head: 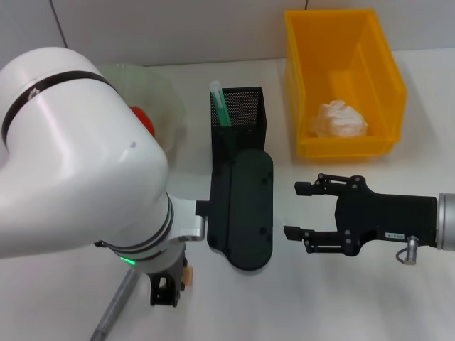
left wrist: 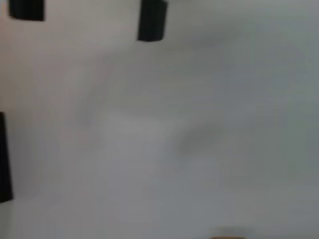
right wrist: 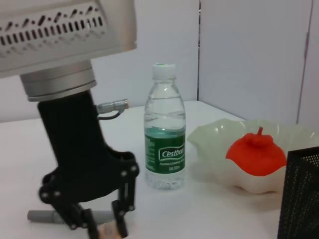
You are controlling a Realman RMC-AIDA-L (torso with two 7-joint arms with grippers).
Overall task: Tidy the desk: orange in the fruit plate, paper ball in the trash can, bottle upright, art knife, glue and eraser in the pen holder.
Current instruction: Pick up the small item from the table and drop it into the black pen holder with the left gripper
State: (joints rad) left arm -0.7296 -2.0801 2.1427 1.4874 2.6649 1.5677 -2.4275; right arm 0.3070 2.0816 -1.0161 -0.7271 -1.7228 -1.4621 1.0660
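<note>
My left gripper (head: 167, 291) (right wrist: 105, 226) hangs low over the near table, fingers partly closed. The tan eraser (head: 188, 273) (right wrist: 106, 232) is gripped in it. A grey rod, apparently the art knife (head: 112, 312) (right wrist: 42, 216), lies by that gripper. The black mesh pen holder (head: 238, 106) (right wrist: 301, 194) holds a green stick, likely the glue (head: 218, 103). The orange (head: 142, 117) (right wrist: 256, 152) sits in the fruit plate (head: 165, 91) (right wrist: 209, 139). The bottle (right wrist: 164, 134) stands upright. The paper ball (head: 341, 119) lies in the yellow trash can (head: 387, 67). My right gripper (head: 298, 209) is open and empty.
The left arm's white body (head: 71, 156) hides the table's left part in the head view, and its black oblong housing (head: 242, 209) sits in front of the pen holder. The left wrist view has mostly blurred white table and two dark fingertips (left wrist: 152, 20).
</note>
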